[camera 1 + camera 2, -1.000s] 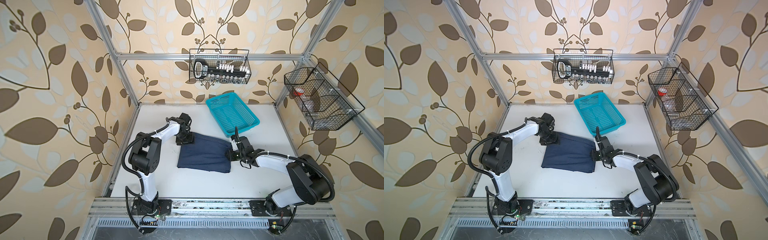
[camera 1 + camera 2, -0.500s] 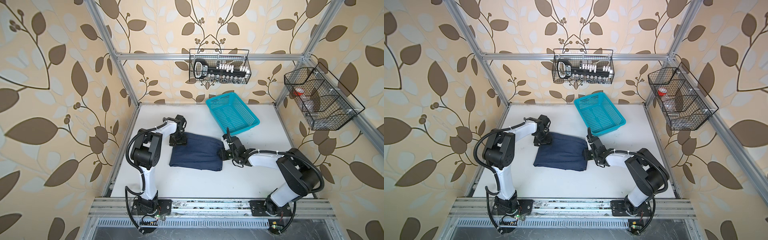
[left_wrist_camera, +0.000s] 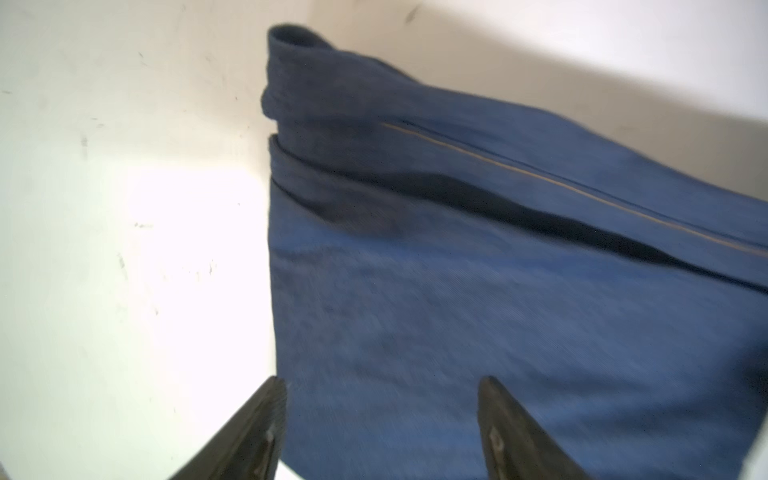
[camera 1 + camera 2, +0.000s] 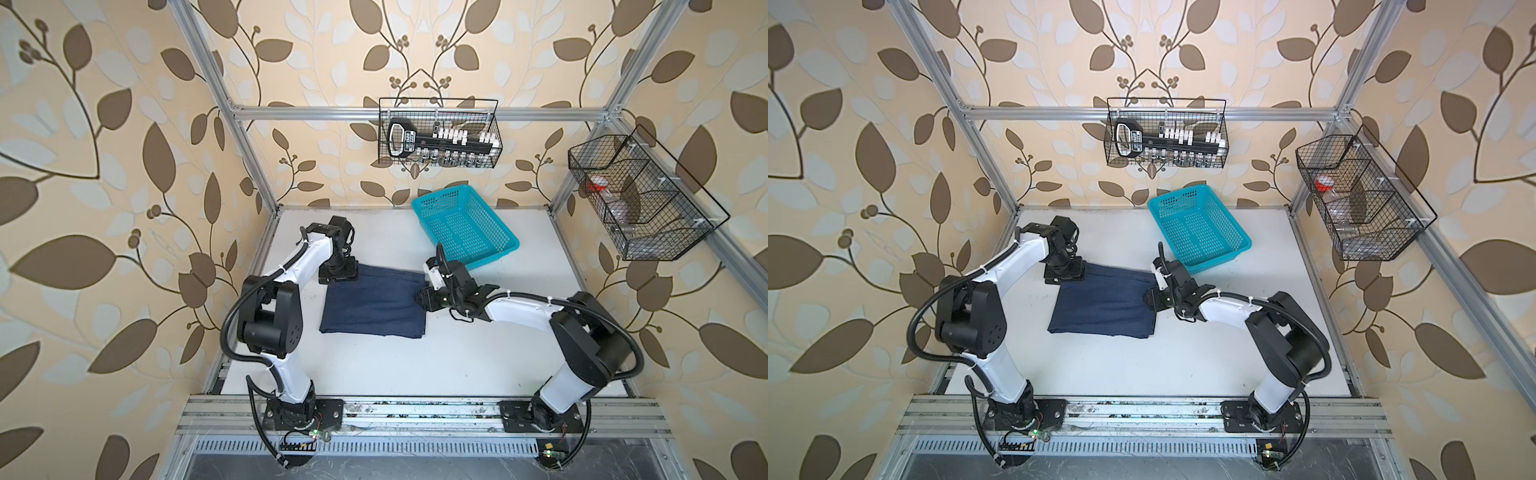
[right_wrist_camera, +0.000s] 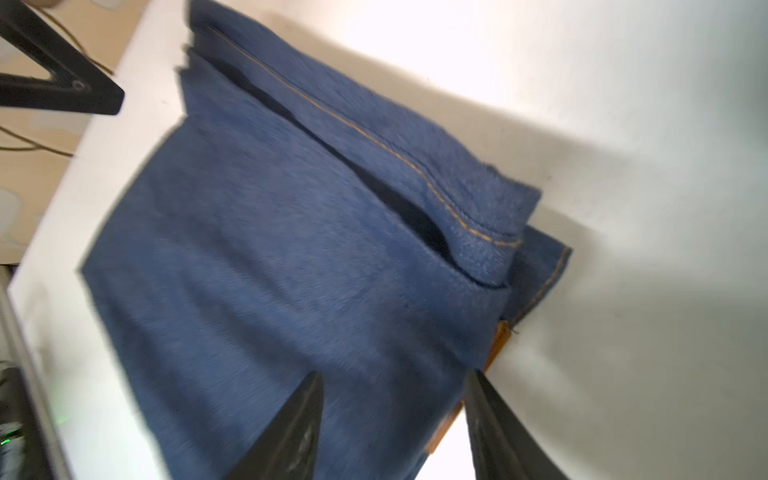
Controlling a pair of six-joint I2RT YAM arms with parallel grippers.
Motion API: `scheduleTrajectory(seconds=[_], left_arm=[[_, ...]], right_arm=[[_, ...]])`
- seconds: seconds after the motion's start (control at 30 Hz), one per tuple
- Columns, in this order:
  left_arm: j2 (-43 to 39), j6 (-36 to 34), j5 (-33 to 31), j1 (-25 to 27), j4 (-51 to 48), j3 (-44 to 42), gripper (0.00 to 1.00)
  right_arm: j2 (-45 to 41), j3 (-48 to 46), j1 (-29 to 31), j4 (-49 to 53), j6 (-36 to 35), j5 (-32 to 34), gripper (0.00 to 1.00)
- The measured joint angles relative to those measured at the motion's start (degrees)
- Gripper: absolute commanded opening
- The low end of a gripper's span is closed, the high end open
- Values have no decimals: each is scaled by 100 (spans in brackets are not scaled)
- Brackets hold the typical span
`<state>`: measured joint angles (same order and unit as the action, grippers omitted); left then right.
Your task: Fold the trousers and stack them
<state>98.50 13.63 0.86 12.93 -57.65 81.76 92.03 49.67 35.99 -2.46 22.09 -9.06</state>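
The trousers (image 4: 374, 303) (image 4: 1104, 303) lie folded into a flat dark blue rectangle on the white table, left of centre in both top views. My left gripper (image 4: 338, 275) (image 4: 1065, 274) stands over their far left corner. In the left wrist view it (image 3: 382, 386) is open, its fingers straddling the denim (image 3: 457, 316) at the folded edge. My right gripper (image 4: 422, 297) (image 4: 1150, 299) sits at their right edge. In the right wrist view it (image 5: 392, 378) is open over the denim (image 5: 291, 257), beside the tan patch (image 5: 498, 345).
A turquoise perforated basket (image 4: 496, 215) (image 4: 1229, 216) stands at the back of the table, just behind my right wrist. Two black wire baskets (image 4: 440, 133) (image 4: 640, 208) hang on the back and right walls. The metal rail (image 4: 415, 411) runs along the front edge.
The folded trousers have slid to the left across the table, with both grippers moving left along with them. The right jaws have spread wider.
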Motion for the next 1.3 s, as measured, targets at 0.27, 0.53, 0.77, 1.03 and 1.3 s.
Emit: scheduleTrajectory(seconds=[0.27, 0.53, 0.77, 1.03, 1.3], left_arm=[[-940, 1191, -304, 1641, 282, -931, 81], [-407, 2306, -723, 2789, 1165, -1261, 84], [354, 2568, -1080, 3095, 1869, -1705, 88], [481, 1943, -1172, 2341, 2498, -1805, 82], [1080, 472, -1045, 809, 2417, -944, 79]], right_arm=[[-2024, -769, -695, 334, -146, -42, 65], [-3475, -1401, -1641, 1064, -133, -157, 70], [-4258, -1574, -2186, 1410, -133, -310, 73], [-4365, -1635, -2485, 1676, -138, -479, 75], [-4363, -1622, -2710, 1727, -138, -643, 76]])
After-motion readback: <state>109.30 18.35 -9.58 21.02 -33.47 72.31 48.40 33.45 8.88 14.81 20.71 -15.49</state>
